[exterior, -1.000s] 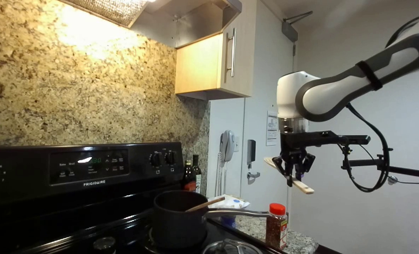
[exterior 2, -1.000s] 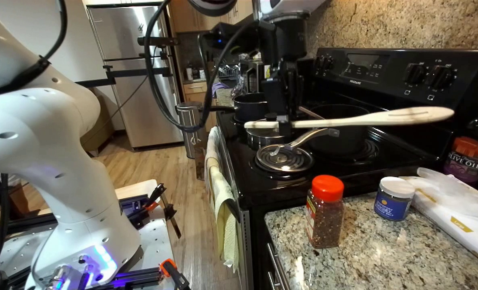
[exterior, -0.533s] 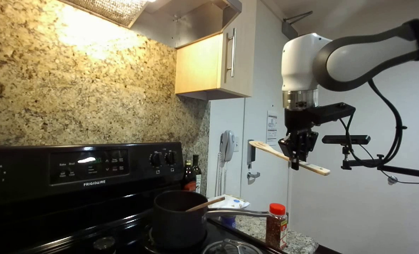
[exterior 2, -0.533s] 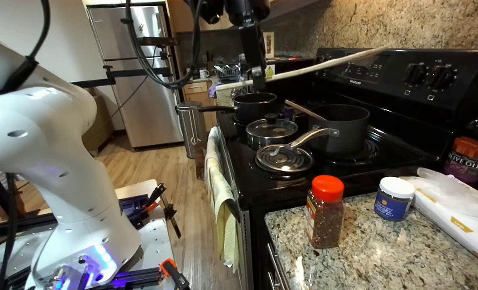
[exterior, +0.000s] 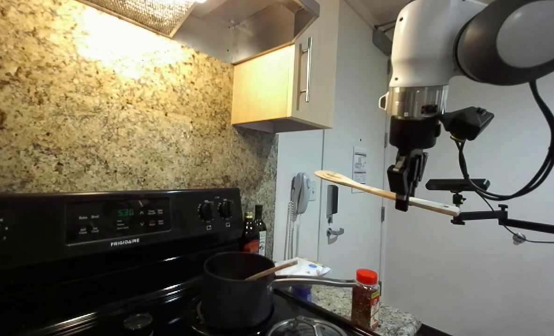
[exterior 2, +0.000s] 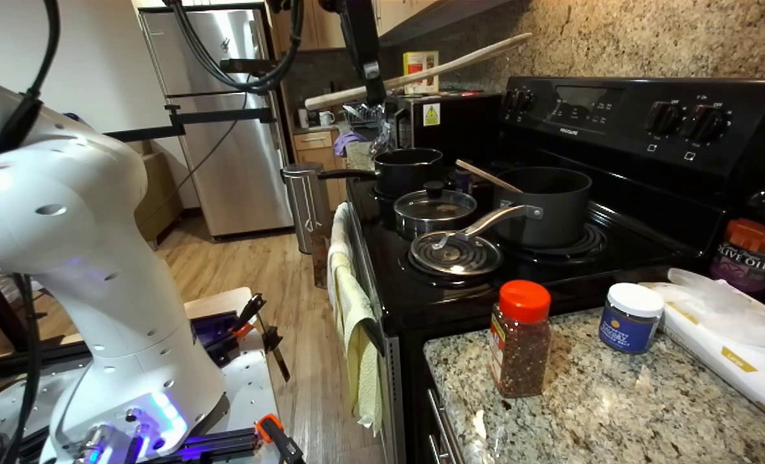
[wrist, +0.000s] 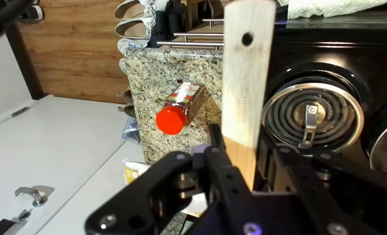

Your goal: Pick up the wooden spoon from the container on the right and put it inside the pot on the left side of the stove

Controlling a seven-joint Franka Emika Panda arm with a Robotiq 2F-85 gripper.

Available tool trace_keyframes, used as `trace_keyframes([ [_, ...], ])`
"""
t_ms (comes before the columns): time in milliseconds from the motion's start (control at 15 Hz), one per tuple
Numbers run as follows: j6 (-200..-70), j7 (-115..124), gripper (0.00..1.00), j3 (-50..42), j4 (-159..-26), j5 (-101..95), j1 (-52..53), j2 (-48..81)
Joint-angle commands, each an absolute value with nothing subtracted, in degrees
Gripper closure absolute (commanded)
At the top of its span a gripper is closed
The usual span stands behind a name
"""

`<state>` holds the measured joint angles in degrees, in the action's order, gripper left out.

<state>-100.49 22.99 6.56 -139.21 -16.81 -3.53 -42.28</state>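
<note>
Held well above the counter (exterior 2: 601, 399), the wooden spoon (exterior: 375, 190) has its handle pinched between the jaws; both exterior views show it tilted, while the wrist view gives faint lettering on it and pale shoes (wrist: 144, 27) past the counter's edge; an exterior view adds a wall phone (exterior: 301, 191) and the lit display (exterior: 125, 212) of the stove (exterior: 38, 224); a fridge (exterior 2: 240, 180) and a black-handled pot (exterior 2: 408, 173) appear in an exterior view; a dark pot (exterior: 237, 298), stick (exterior: 271, 270) leaning out, shows in both exterior views.

Lit speckled wall (exterior: 94, 130), wood-toned floor (exterior 2: 314, 361)
</note>
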Motion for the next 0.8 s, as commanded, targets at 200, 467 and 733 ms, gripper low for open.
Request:
trace_keyframes([
  [200,-100.17,19.79,0.93,5.48,-138.39,-14.87,-2.97,-41.84],
  [467,-99.98,11.16,0.93,4.56,-135.87,-8.27,1.85,-40.17],
  [733,-98.14,5.33,0.93,5.82,-130.98,-3.68,6.17,-35.33],
])
